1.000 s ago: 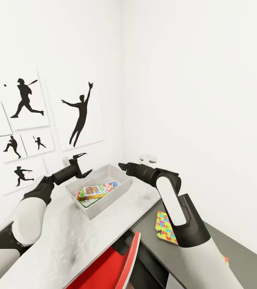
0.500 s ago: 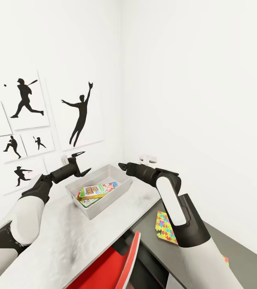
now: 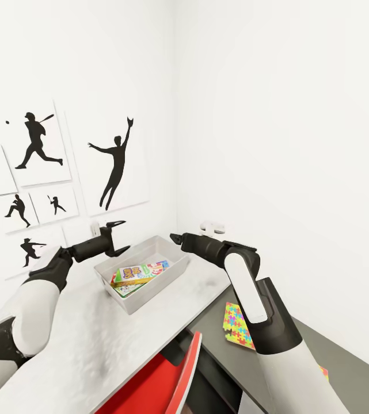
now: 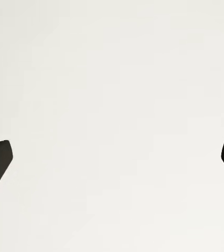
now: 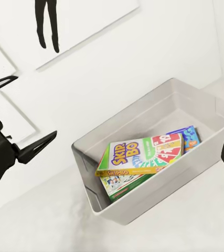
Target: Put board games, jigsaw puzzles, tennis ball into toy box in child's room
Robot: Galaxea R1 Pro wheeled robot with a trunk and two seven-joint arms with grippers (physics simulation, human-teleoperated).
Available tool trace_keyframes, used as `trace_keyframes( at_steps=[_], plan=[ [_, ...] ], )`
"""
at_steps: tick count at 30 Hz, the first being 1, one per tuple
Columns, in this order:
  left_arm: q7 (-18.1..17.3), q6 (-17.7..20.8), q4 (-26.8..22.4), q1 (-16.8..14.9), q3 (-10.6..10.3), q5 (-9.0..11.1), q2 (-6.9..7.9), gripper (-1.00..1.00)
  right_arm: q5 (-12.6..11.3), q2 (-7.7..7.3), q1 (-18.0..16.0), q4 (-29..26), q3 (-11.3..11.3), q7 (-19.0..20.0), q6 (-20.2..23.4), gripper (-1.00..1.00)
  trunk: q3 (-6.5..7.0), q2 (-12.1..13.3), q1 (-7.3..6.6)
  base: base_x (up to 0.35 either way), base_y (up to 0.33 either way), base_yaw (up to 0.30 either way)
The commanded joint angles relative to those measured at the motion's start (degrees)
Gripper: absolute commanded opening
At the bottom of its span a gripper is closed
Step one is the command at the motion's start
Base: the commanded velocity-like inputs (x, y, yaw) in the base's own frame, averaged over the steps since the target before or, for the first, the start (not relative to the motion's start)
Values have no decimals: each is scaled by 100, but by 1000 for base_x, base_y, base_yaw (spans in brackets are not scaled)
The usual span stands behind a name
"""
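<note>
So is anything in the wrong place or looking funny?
Yes. A jigsaw puzzle lies on the dark surface below the table's edge, beside the right arm, not in the toy box. The board games in the box sit in a tilted, uneven stack. Nothing looks spilled or broken.

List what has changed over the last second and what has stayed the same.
The left gripper, open and empty, has drawn back a little from the toy box toward the wall side of the table, its arm pulling outward. The right gripper has stayed beside the box's far rim. The board games lie in the box as before, and the jigsaw puzzle has not moved from the lower grey surface.
</note>
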Motion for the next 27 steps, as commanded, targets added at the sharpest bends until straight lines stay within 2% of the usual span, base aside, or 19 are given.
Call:
trace_keyframes(
  at_steps=[1, 4, 9, 12, 15, 17, 22, 24, 27],
  plan=[
    [59, 32, -15, -5, 24, 42, 0, 100, -60, 1, -3, -3, 2, -59, 10, 100, -3, -5, 2, 0, 0, 0],
    [63, 50, -184, -2, 0, 47, 11, 100, -61, 1, -3, 1, 2, -59, 10, 100, -3, -5, 2, 0, 0, 0],
    [121, 55, -741, 31, -114, 40, 13, 100, -60, 1, -3, 3, 0, -59, 10, 100, -3, -5, 2, 0, 0, 0],
    [124, 101, -827, 45, -443, 39, 18, 100, -61, 1, -3, 3, 1, -59, 10, 100, -3, -5, 2, 0, 0, 0],
    [83, 106, -855, 55, -906, 43, 50, 100, -65, 1, -3, 1, 2, -57, 10, 100, -3, -5, 2, 0, 0, 0],
    [42, 106, -862, 63, -1098, 44, 65, 100, -64, 1, -3, -2, 5, -56, 6, 100, -3, -5, 2, 0, 0, 0],
    [-36, 106, -868, 97, -1371, 36, 78, 100, -51, 1, -3, -34, 15, -58, -7, 100, -3, -5, 2, 0, 0, 0],
    [-52, 106, -891, 163, -1412, 37, 83, 100, -50, 1, -3, -38, 15, -59, -11, 100, -3, -5, 2, 0, 0, 0],
    [-79, 106, -1177, 298, -1448, 36, 98, 100, -52, 1, -3, -17, 18, -59, -21, 100, -3, -5, 2, 0, 0, 0]
  ],
)
